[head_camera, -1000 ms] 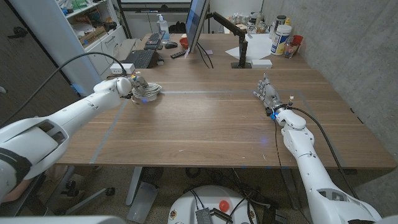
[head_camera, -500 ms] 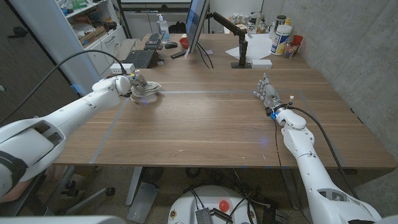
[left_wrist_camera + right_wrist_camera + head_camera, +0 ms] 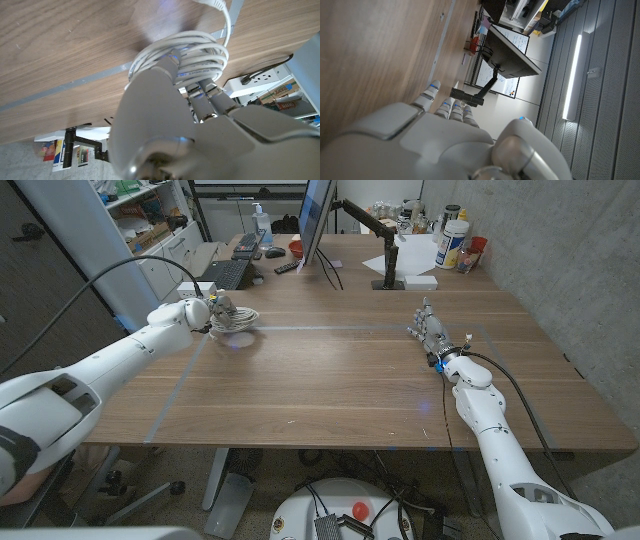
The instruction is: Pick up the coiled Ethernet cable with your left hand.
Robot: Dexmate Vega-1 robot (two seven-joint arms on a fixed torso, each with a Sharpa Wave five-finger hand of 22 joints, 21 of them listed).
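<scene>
My left hand (image 3: 212, 311) is at the far left part of the tabletop (image 3: 340, 375), close to its left edge, and its fingers (image 3: 200, 100) are closed around the one coiled Ethernet cable (image 3: 236, 319). In the left wrist view the white loops (image 3: 200, 52) wrap over my fingertips, and one loose end of the cable runs off past the coil. Whether the coil is clear of the wood or touching it, I cannot tell.

My right hand (image 3: 429, 331) is held on its edge above the right half of the tabletop, well apart from the cable, fingers straight, side by side and holding nothing; the right wrist view shows them (image 3: 451, 107) reaching out over bare wood.

Along the far edge of the tabletop I count one monitor (image 3: 316, 218) seen edge-on, one black monitor arm (image 3: 375, 230) to its right, two keyboards (image 3: 226, 273) at the far left corner, one white power strip (image 3: 205, 288) just beyond my left hand, and one white canister (image 3: 453, 242) at the far right corner among smaller items I cannot make out.
</scene>
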